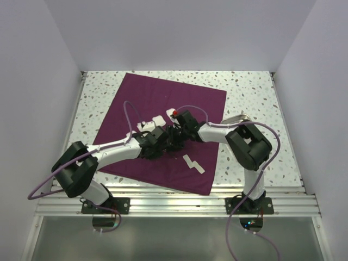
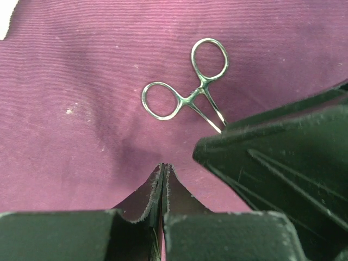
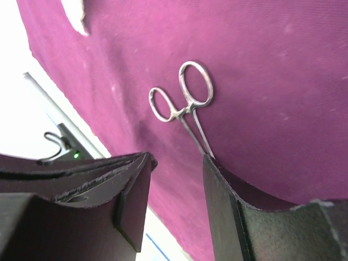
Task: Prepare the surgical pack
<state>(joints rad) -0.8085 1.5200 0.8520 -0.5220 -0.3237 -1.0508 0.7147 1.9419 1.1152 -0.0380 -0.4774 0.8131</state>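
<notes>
The surgical pack's dark purple cloth (image 1: 163,98) lies spread flat on the speckled table. White gauze squares (image 1: 155,122) rest near its middle, and a second white gauze strip (image 1: 193,163) lies toward the near corner. A thin metal clamp (image 2: 187,98) lies on the cloth, its finger rings away from both grippers. My left gripper (image 2: 164,173) is shut with nothing in it, just short of the clamp. My right gripper (image 3: 176,185) stands open beside it. The clamp (image 3: 182,103) runs with its tips to the edge of the right finger (image 3: 220,196), where they are hidden.
Both arms meet over the middle of the cloth (image 1: 169,138). A silvery object (image 1: 238,117) peeks out behind the right arm's elbow, off the cloth. The table's metal rail (image 1: 174,204) runs along the near edge. White walls close in the three other sides.
</notes>
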